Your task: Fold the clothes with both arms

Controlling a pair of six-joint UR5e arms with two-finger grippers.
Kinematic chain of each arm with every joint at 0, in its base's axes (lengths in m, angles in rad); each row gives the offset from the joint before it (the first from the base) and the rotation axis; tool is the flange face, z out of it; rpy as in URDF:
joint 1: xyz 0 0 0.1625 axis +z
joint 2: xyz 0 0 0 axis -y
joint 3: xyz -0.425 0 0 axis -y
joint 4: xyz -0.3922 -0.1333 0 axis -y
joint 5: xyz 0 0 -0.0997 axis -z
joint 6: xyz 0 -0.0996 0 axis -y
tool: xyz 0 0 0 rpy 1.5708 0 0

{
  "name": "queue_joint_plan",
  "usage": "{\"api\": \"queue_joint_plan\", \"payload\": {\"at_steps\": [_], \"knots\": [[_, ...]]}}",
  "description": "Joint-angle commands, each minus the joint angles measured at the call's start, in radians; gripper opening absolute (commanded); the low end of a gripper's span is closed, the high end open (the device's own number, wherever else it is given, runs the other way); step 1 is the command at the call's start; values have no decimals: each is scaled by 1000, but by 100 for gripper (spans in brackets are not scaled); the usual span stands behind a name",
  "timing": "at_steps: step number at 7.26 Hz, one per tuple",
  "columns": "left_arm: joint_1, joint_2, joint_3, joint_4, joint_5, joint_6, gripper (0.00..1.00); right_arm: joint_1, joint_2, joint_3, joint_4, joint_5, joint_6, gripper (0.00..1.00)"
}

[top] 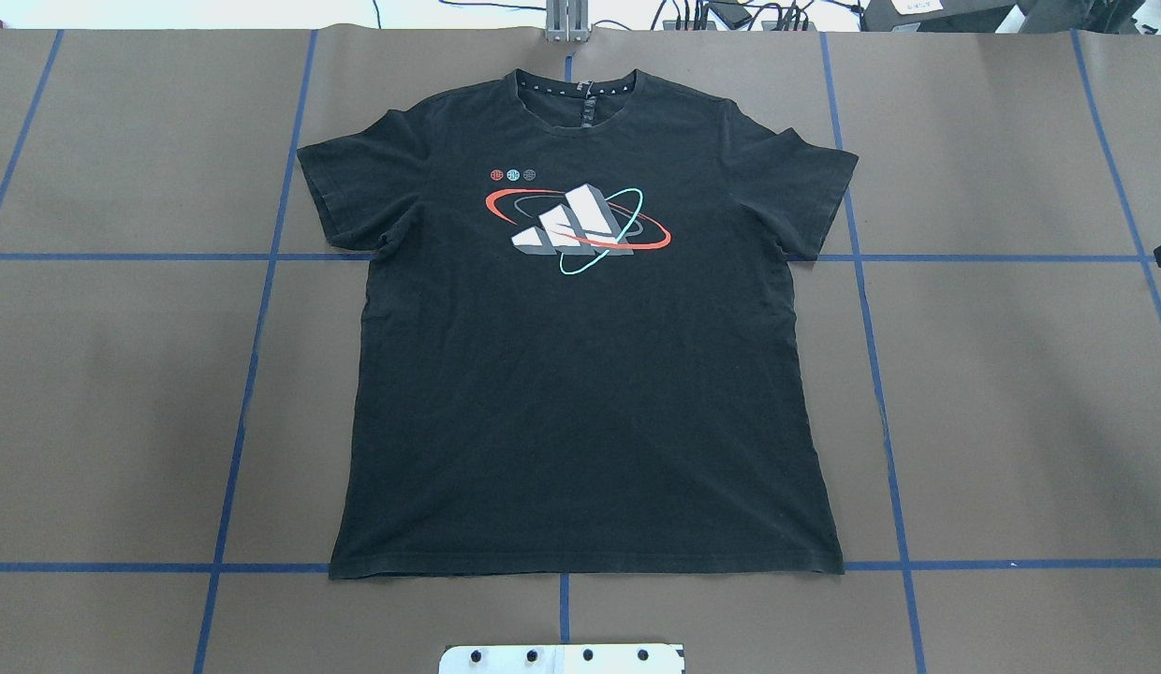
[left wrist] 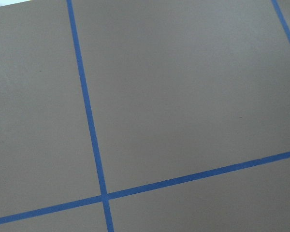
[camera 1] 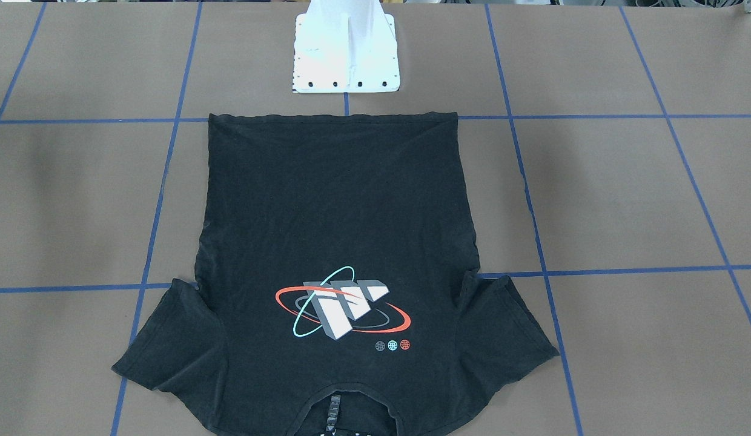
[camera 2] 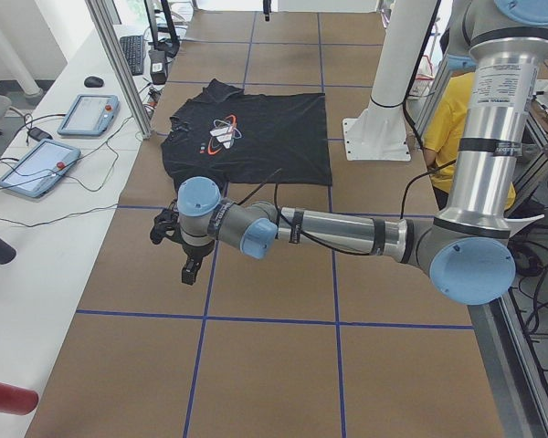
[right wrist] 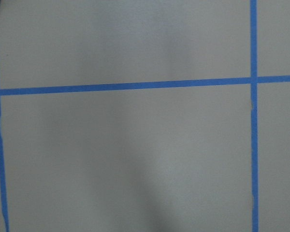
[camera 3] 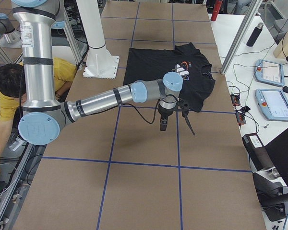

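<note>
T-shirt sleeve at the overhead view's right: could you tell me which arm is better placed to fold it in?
Right, probably. The right gripper hangs out beyond that sleeve; the left gripper hangs beyond the opposite sleeve, the whole T-shirt between.

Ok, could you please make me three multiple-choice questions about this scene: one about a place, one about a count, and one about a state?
1. Relative to the white base, the collar of the T-shirt lies:
A) on the near side, beside it
B) on the far side, away from it
C) toward the robot's left

2. How many small round emblems sit beside the logo?
A) one
B) five
C) three

3. The T-shirt is:
A) spread flat, print up
B) folded in half
C) bunched in a heap

Answers:
1 B: in the overhead view the hem is next to the base and the collar is at the far edge.
2 C: there is one red, one teal and one grey.
3 A: both sleeves and the whole print show, with no fold.
</note>
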Motion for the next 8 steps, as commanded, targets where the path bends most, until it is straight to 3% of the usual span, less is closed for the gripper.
{"api": "queue_joint_plan", "payload": {"at_steps": [1,3,6,8], "knots": [[15,-4,-52,68,-4,-53,100,34,-11,-20,0,2,2,100],[18,13,-84,71,1,-61,100,34,-14,-17,1,46,3,100],[20,28,-88,61,-11,-60,100,22,3,-46,24,45,9,100],[64,30,-80,27,-7,-58,100,-40,33,-129,168,104,11,100]]}}
